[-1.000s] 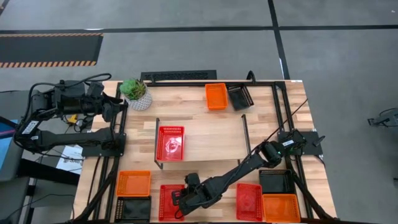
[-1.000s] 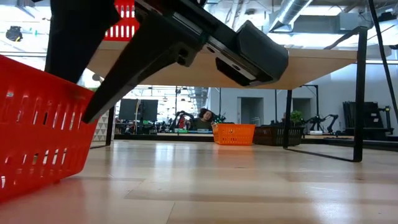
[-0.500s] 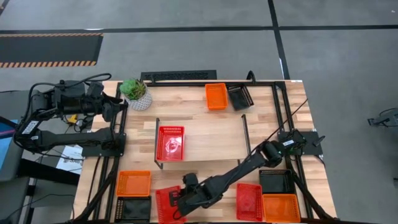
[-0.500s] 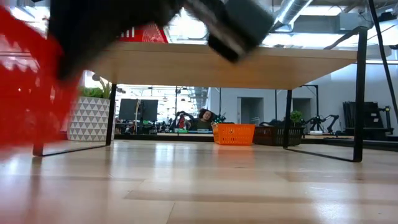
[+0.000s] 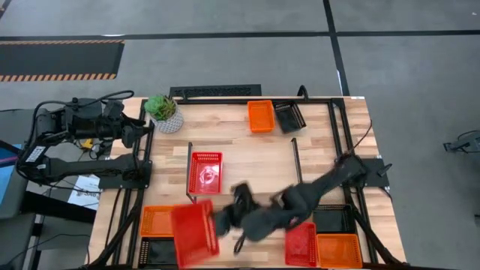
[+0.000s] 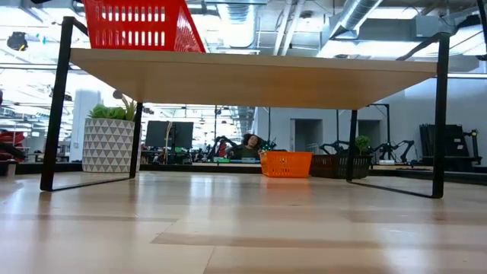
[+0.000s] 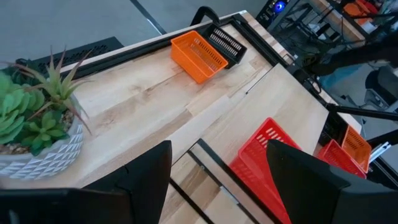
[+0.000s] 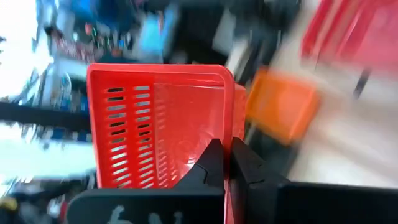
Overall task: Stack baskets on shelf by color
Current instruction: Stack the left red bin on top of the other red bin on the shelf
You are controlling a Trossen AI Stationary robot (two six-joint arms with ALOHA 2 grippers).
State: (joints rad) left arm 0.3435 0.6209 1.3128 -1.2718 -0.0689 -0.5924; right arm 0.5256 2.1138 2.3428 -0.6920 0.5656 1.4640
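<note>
On the desk (image 5: 255, 154) the shelf (image 5: 255, 171) stands near the middle, carrying one red basket (image 5: 205, 172) at its left end, while an orange basket (image 5: 261, 116) and a black basket (image 5: 289, 116) sit side by side at the far edge. The right pincer (image 8: 224, 163), over the near edge left of centre, is pressed together on the rim of a second red basket (image 5: 194, 235), held lifted and tilted above the orange basket (image 5: 157, 220) at the near left corner. The left pincer (image 7: 217, 180) hangs spread by the far left corner, next to the potted plant (image 5: 164, 111).
</note>
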